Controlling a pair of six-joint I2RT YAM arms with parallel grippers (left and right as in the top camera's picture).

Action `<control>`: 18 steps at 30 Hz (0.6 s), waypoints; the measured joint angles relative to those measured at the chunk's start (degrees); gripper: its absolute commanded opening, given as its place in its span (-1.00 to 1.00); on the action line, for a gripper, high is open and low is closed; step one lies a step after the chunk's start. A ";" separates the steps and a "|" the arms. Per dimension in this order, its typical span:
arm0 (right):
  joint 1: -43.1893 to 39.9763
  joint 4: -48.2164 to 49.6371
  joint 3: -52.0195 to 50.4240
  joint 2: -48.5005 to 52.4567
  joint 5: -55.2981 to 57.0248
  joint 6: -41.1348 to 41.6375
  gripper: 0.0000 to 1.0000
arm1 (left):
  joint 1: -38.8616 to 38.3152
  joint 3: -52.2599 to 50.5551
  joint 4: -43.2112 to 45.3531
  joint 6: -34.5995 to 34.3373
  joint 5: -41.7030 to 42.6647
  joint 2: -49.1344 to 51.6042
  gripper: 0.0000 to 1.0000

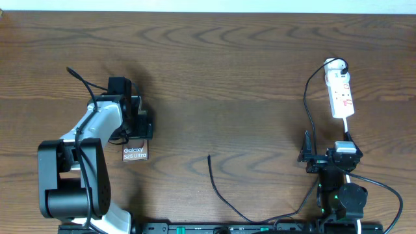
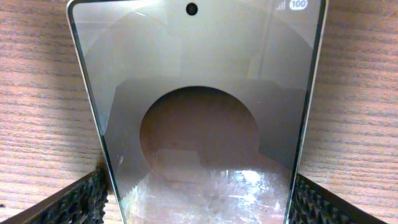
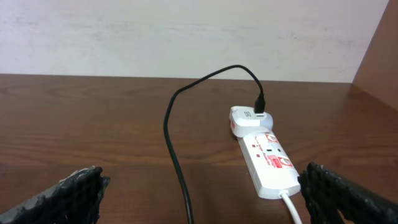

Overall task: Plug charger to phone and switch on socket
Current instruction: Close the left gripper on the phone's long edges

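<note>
The phone [image 1: 134, 153] lies flat on the wooden table at the left, with its "Galaxy S25 Ultra" end showing below my left gripper [image 1: 133, 127]. In the left wrist view the phone [image 2: 199, 93] fills the frame and my gripper [image 2: 198, 199] has its pads [image 2: 81, 202] against both long edges. The charger cable [image 1: 221, 192] lies loose mid-table, its tip [image 1: 208, 155] well apart from the phone. At the right the socket [image 1: 340, 94] holds a white adapter [image 3: 247, 119] with the black cable [image 3: 176, 155] plugged in. My right gripper [image 1: 327, 151] stands open just short of the socket [image 3: 268, 163].
The socket's white cord [image 3: 292, 208] runs back past my right finger. The black cable curves down beside the right arm toward the table's front edge. A pale wall stands behind the table.
</note>
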 measured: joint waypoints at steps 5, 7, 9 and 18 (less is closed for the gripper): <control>0.00 0.00 0.00 0.00 0.02 0.00 0.99 | 0.00 0.00 -0.02 -0.02 0.00 0.00 0.75; 0.00 0.00 0.00 0.00 0.00 0.00 0.99 | 0.00 0.00 -0.02 -0.02 0.00 0.00 0.75; 0.00 0.00 0.00 0.00 0.00 0.00 0.99 | 0.00 0.00 -0.02 -0.02 0.00 0.00 0.75; 0.00 0.00 0.00 0.00 0.00 0.00 0.99 | 0.00 -0.55 0.44 -0.15 0.04 -0.37 0.96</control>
